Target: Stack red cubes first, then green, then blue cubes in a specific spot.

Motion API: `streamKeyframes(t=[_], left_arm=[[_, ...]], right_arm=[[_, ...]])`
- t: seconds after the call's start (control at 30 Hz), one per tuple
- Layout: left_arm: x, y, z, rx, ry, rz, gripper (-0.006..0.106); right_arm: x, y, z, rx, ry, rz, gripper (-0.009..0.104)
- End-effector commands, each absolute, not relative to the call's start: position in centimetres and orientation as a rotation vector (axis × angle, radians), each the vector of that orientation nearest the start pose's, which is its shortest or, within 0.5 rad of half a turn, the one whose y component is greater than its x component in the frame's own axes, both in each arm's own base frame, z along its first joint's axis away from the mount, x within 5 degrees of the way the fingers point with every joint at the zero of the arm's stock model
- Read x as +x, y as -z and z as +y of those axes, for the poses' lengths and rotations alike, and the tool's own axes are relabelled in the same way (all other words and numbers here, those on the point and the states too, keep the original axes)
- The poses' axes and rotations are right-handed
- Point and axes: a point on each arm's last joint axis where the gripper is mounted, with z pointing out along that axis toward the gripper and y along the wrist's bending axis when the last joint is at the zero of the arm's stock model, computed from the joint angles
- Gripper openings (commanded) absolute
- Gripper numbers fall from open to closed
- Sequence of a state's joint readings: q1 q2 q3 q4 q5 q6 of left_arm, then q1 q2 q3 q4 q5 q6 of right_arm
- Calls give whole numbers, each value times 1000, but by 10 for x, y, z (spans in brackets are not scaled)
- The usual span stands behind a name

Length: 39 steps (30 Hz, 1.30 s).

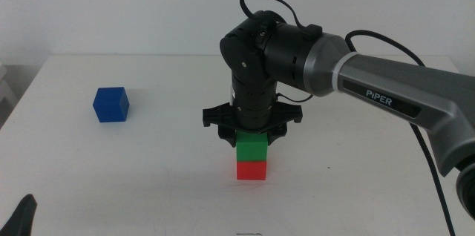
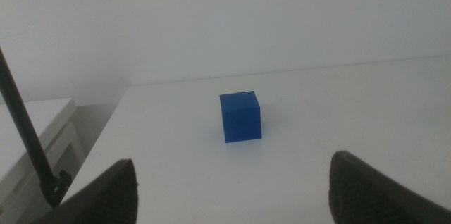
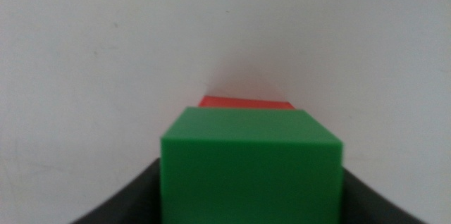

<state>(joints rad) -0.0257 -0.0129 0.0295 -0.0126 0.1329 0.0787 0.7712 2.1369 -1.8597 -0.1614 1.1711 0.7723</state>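
The green cube [image 1: 252, 148] sits on top of the red cube [image 1: 251, 170] near the table's middle front. My right gripper [image 1: 252, 139] comes down over the stack from the right and is shut on the green cube [image 3: 251, 175], its dark jaws against both sides. Only a thin strip of the red cube [image 3: 245, 103] shows behind the green one in the right wrist view. The blue cube [image 1: 111, 105] stands alone at the left of the table. My left gripper [image 2: 232, 189] waits open at the front left corner [image 1: 22, 217], facing the blue cube [image 2: 240, 117] from a distance.
The white tabletop [image 1: 356, 162] carries nothing but the cubes. Its left edge [image 2: 106, 122] drops off beside a white cabinet [image 2: 35, 122]. A thin dark pole stands at the left of the left wrist view.
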Motion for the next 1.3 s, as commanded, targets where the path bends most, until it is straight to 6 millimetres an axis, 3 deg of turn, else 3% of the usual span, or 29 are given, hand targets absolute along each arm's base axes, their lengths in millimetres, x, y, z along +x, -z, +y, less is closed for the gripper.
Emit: streamKeyframes(t=[0.0,0.13,0.27,0.47,0.63,0.77,0.93,1.07,1.27], left_arm=[[55,-202,-2,60,-19,1523,92],[55,-202,-2,60,-19,1523,92],[55,-202,-2,60,-19,1523,92],[55,-202,-2,60,-19,1523,92],[55,-202,-2,60,-19,1523,92],[55,-202,-2,60,-19,1523,92],[55,-202,-2,60,-19,1523,92],[55,-202,-2,60,-19,1523,92],[55,-202,-2,60,-19,1523,92]], right_arm=[[334,-259,306,-62,-150,2790,57],[336,-261,303,-64,-153,2786,77],[336,-277,295,-42,-181,2762,85],[308,-363,260,-145,-251,2605,86],[263,-443,206,-314,-305,2393,86],[216,-475,152,-455,-296,2184,86],[144,-479,99,-579,-338,1871,84],[102,-457,74,-554,-431,1766,81],[75,-427,57,-601,-444,1721,78]])
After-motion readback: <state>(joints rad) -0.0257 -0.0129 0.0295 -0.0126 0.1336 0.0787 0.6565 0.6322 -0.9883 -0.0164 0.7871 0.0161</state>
